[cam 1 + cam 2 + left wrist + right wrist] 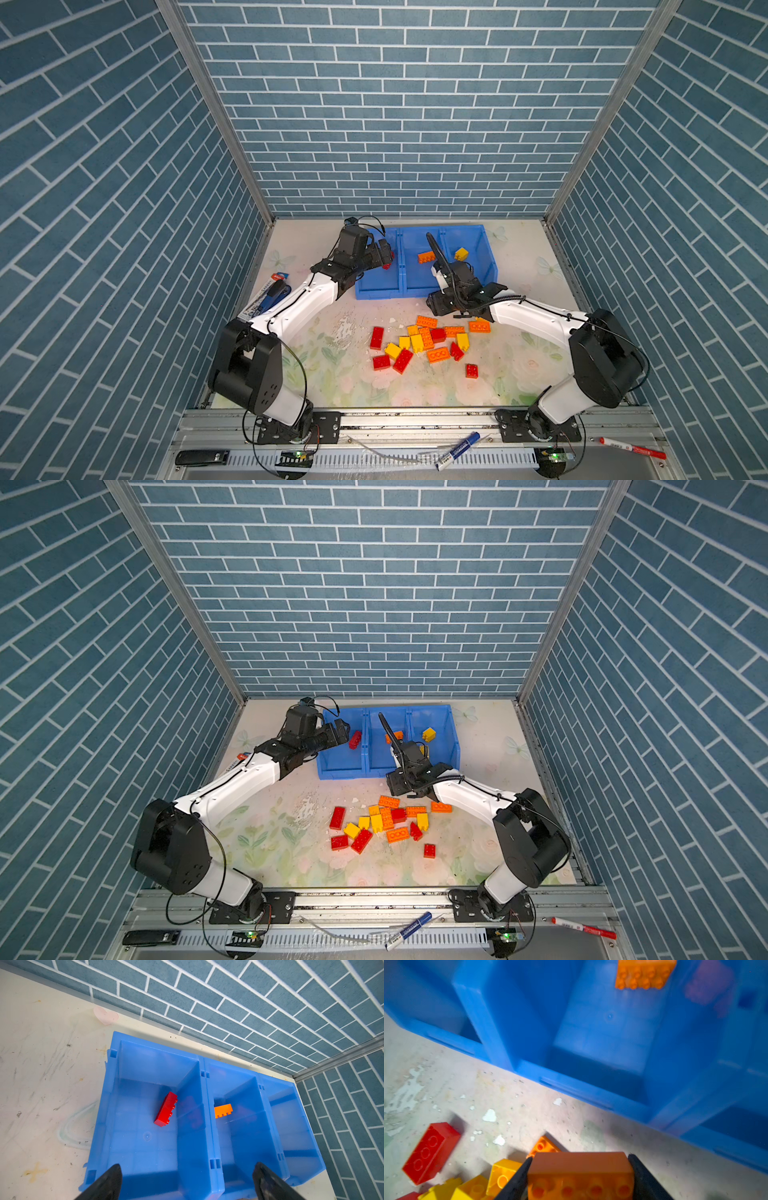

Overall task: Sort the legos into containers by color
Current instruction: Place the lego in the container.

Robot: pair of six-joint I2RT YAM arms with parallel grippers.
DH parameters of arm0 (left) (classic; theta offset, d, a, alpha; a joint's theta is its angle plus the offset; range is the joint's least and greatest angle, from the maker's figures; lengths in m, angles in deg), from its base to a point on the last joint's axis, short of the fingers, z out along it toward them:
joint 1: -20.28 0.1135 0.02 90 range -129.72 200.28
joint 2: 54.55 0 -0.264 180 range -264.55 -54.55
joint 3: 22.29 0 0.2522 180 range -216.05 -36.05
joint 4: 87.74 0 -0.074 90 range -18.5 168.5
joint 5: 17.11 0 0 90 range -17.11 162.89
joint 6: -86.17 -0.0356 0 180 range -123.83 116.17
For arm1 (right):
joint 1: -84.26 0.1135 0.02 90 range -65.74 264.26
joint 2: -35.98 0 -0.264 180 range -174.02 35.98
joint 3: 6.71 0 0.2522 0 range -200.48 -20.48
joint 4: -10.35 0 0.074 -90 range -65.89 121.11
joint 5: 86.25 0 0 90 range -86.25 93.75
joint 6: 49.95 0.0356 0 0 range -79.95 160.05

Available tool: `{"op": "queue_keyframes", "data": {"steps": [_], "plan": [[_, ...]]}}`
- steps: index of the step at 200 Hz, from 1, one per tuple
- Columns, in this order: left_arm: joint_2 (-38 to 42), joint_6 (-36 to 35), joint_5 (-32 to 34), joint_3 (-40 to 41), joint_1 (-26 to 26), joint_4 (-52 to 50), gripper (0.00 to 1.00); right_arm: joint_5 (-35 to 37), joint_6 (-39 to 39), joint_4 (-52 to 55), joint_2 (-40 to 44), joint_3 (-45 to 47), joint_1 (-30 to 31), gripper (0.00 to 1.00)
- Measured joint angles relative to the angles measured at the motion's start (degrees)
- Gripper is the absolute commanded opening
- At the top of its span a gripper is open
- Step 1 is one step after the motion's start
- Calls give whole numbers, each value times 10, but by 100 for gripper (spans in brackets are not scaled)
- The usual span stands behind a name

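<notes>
Clamped orange brick (580, 1176) cut off by right wrist view's edge, containers (602, 1028) blurred there, red brick (387, 264) mostly behind left gripper (385, 254) in a top view

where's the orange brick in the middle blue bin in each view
Top view: orange studded plastic brick in the middle one of three joined blue plastic bins.
Top view: brick in that same bin.
Left wrist: brick right of centre.
Right wrist: brick at top edge.
Landmark: the bins' dividers.

Stapler (274, 293), probably, left; blue marker (457, 450), red marker (631, 448) front.
</notes>
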Motion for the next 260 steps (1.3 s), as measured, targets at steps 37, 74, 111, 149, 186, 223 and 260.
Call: {"op": "queue_keyframes", "data": {"steps": [37,74,111,149,186,223,260], "plan": [[1,-2,7,0,0,-15,99,-4,-15,-31,-52,-75,-5,49],[14,-14,17,0,0,-30,99,-5,-35,-3,-129,-174,-19,50],[34,-17,30,10,0,-34,99,20,-39,34,-186,-242,-35,50],[36,-23,42,12,0,-43,99,38,-55,63,-227,-295,-40,54],[36,-27,48,12,0,-55,99,38,-68,92,-260,-348,-40,58],[36,-29,51,12,0,-63,99,39,-68,103,-266,-359,-39,64],[36,-30,57,12,0,-70,99,38,-68,111,-266,-362,-39,70]]}}
